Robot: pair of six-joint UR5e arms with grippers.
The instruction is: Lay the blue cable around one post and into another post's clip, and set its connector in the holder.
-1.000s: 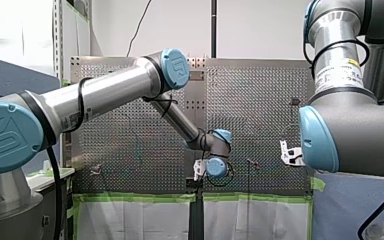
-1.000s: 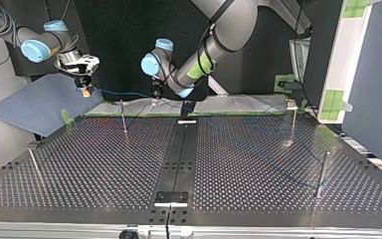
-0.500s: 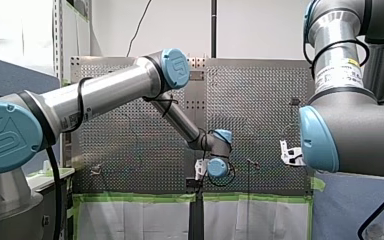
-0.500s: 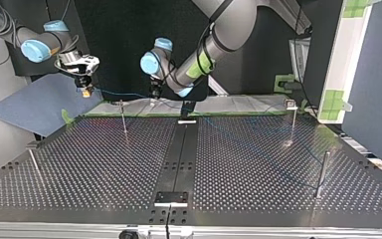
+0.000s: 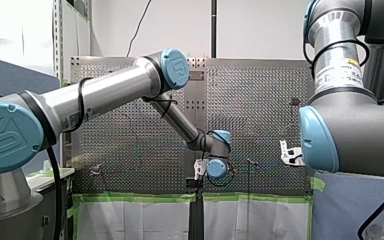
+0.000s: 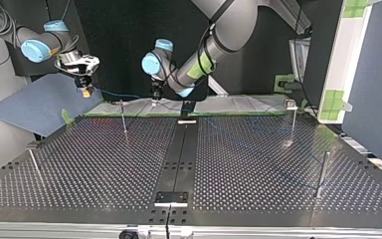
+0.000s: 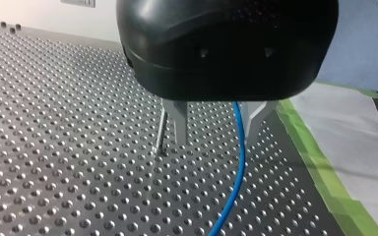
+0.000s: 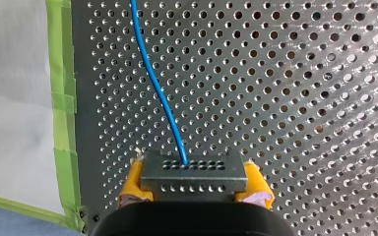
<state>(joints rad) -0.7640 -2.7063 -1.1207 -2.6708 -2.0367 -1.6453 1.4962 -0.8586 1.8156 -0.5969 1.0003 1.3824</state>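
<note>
Right now my right gripper has its yellow-padded fingers clenched on the dark connector, 1 pad on each end of the block. It hangs well above the table around the far left corner in the top view, next to the blue mat. I reckon it's held up there to keep the blue cable off the holes while the other arm does the routing. The cable comes out of the connector's face, runs across to my left gripper, then trails low over the table toward the top view's right. The left one's 2 metal fingers are spread apart and the cable passes loosely between them, closer to 1 finger. As far as I can see it isn't pinched, so it's working more like a guide than a grip. A thin post stands just beside those fingers, and my guess is that's the 1 the cable is meant to go around. Pose-wise, my left arm is stretched long to the table's far edge near the middle, wrist bent so the fingers point down. My right arm's wrist is turned down too. The cable isn't around that thin post or in a clip yet, and the connector isn't in any holder, so early days.
</note>
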